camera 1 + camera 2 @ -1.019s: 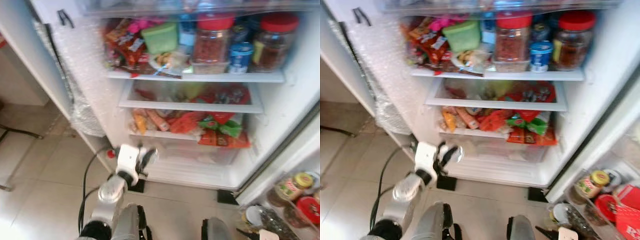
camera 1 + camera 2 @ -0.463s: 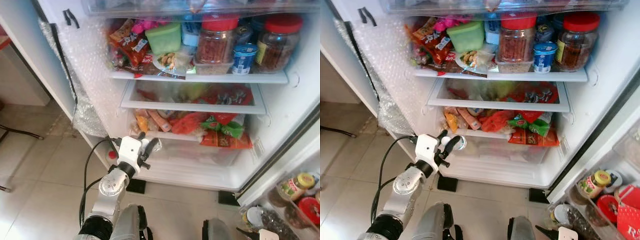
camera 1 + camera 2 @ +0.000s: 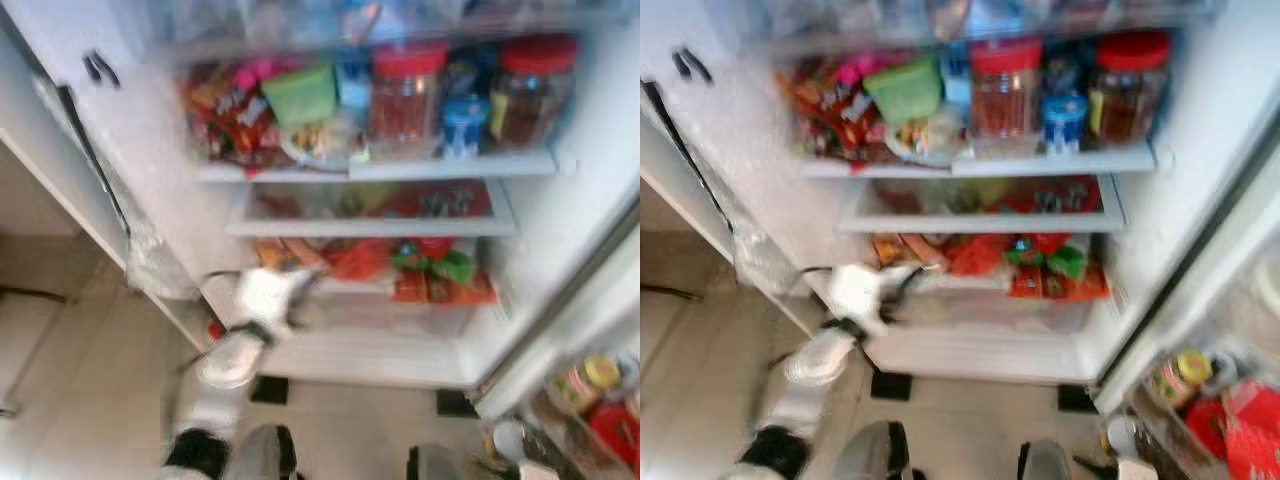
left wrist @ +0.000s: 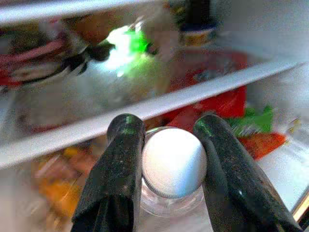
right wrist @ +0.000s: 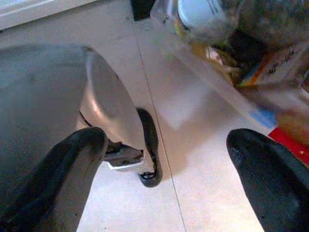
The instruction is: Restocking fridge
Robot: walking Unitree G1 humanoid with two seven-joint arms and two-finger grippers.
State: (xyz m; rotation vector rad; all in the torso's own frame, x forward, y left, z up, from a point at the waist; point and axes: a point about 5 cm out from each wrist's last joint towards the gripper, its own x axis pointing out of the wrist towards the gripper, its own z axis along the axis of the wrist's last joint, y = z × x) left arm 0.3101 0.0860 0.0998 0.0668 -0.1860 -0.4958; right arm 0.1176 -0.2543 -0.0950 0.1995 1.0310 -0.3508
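The fridge stands open in front of me, its shelves packed with snack packets, jars and tubs. My left gripper is shut on a small clear container with a white lid. In the eye views that gripper is raised at the lower shelf level, just in front of the bottom drawer, though the picture is blurred. In the right wrist view my right gripper hangs low with its fingers wide apart over the tiled floor.
Red-lidded jars and a green tub fill the upper shelf. The door rack at the lower right holds jars and packets. Bubble wrap hangs along the fridge's left side. My own feet stand on the tiles.
The whole picture has shifted and blurred, so the camera moved. My left gripper with the container has risen and moved closer to the lower shelves.
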